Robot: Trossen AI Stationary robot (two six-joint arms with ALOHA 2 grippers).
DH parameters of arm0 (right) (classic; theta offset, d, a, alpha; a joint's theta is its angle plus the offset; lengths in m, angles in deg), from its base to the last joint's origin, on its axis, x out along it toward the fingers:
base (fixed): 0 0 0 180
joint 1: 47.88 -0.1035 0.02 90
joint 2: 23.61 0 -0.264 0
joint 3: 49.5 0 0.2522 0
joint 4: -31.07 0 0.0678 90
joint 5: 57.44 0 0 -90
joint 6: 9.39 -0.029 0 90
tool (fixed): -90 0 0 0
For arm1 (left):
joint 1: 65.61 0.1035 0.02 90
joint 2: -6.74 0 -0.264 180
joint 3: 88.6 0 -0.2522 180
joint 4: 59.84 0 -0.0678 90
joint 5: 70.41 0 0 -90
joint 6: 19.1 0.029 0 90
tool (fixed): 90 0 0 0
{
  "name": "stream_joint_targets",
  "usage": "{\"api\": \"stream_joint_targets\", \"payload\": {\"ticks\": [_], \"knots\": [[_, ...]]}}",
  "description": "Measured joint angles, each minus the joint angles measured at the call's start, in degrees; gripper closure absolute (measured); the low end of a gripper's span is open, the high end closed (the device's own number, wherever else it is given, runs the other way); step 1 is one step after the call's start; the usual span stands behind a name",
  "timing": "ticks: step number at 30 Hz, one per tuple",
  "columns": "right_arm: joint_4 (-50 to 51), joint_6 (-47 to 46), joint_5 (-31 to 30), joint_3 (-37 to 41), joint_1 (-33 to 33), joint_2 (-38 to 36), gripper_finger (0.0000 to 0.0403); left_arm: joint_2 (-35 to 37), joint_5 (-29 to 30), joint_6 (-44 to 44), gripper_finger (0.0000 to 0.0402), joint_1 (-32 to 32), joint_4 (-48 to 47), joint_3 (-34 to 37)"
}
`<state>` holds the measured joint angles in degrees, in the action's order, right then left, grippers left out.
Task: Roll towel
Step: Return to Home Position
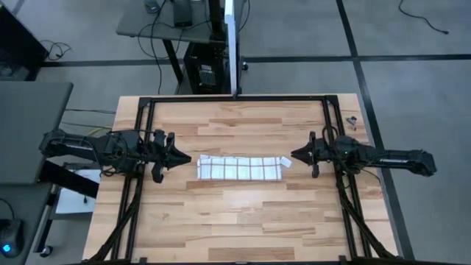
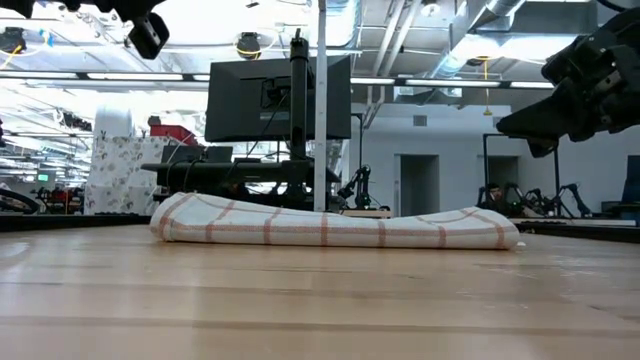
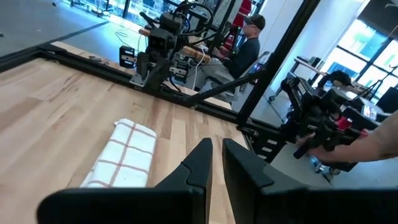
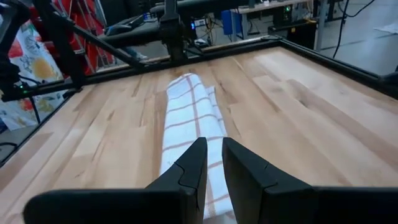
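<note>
The towel [image 1: 239, 168], white with a red-brown grid, lies folded into a long flat strip at the middle of the wooden table, lengthwise from left to right. It also shows in the low view [image 2: 330, 228] and in both wrist views [image 3: 121, 158] [image 4: 189, 118]. Its small white tag [image 1: 285, 162] sticks out at the right end. My left gripper [image 1: 188, 156] [image 3: 216, 144] hovers off the strip's left end, shut and holding nothing. My right gripper [image 1: 294, 154] [image 4: 213, 142] hovers off the right end above the table, slightly open and holding nothing.
A black metal frame [image 1: 235, 99] runs around the table's far and side edges. A small dark object [image 1: 352, 120] lies at the far right corner. Beyond the table a person sits at a bench [image 3: 249, 43], and another person's arm [image 3: 373, 143] shows by a further robot arm.
</note>
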<state>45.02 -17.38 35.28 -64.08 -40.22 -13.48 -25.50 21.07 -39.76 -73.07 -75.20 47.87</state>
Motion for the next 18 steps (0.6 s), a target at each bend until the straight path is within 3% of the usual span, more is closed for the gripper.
{"api": "stream_joint_targets", "payload": {"ticks": [4, 8, 13, 18], "knots": [[-0.3, 0.0, 0.1, 0.0, 0.0, 0.0, 0.0358, -1.3, 5.0, 3.6, 0.0379, 0.0, -0.1, 0.9], [-0.5, 0.0, 0.2, 0.1, 0.0, 0.0, 0.0358, -2.1, 9.7, 4.4, 0.0379, 0.0, 3.7, 6.2], [-0.5, -0.1, 0.2, 0.1, 0.0, 0.0, 0.0358, 1.2, 3.8, 4.1, 0.0379, 0.0, 9.1, 16.7], [-0.6, -0.1, 0.2, 0.1, 0.0, 0.0, 0.0358, 9.5, -2.8, 4.8, 0.0379, 0.0, 13.7, 26.8]]}}
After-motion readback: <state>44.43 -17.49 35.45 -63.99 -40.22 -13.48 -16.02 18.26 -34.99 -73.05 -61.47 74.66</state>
